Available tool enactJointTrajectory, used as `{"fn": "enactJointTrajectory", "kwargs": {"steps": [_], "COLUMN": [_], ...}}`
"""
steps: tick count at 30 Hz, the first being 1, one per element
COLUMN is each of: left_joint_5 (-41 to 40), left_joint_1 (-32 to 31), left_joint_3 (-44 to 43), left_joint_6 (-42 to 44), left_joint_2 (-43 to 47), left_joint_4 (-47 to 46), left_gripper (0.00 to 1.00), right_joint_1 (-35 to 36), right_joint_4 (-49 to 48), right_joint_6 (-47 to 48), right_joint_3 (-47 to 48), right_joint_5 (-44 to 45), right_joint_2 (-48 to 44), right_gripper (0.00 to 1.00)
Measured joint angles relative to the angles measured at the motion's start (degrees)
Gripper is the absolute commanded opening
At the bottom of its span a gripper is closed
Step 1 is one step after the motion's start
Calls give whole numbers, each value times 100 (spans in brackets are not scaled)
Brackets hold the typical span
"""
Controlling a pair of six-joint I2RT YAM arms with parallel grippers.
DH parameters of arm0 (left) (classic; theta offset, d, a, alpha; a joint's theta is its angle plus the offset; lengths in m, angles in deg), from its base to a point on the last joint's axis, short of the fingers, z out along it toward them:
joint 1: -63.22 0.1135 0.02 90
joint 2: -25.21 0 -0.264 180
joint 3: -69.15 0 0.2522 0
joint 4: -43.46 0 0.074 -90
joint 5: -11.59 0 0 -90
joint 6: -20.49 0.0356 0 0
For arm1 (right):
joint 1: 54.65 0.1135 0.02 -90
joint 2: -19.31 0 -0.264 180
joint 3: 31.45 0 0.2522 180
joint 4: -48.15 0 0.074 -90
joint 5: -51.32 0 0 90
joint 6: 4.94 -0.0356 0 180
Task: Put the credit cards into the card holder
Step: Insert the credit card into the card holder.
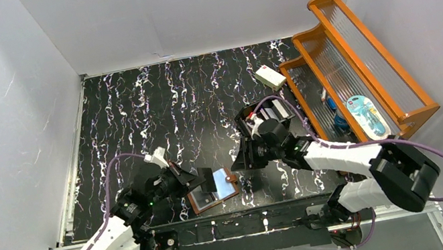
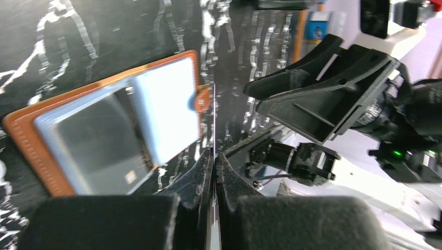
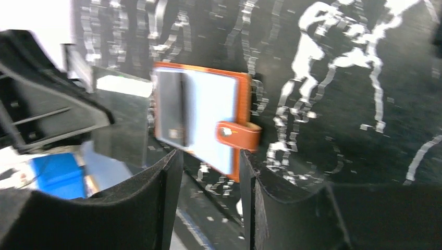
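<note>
Card holder: the card holder (image 2: 21,135) was laid open on the black marbled desk (image 1: 135,112) near its front edge, between the two arms, with its snap tab (image 3: 237,133) turned toward the right arm
Left end effector: the left end effector (image 2: 214,156) was closed on a thin credit card (image 2: 214,120), seen edge-on between the fingers (image 2: 200,172) and held above the holder
Right end effector: the right end effector (image 3: 211,156) was parted with nothing gripped, poised over the desk near the holder
Done: a grey card (image 2: 99,151) was judged already seated in a slot
Remaining: the held card was yet to be slid in; no other loose cards could be made out
</note>
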Motion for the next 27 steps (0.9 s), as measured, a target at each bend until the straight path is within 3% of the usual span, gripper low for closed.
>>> {"fn": "enactJointTrajectory", "kwargs": {"steps": [16,27], "left_joint_5": [-273,-428], "left_joint_1": [0,0], "left_joint_3": [584,800], "left_joint_6": [-205,-101], "left_joint_2": [-623,-872], "left_joint_4": [160,-354], "left_gripper": [0,0], "right_joint_1": [1069,1327], "right_joint_4": [1681,2402], "right_joint_6": [1311,1421], "right_joint_3": [1637,2159], "right_joint_5": [1598,2490], "right_joint_2": [1655,2282], "right_gripper": [59,46]}}
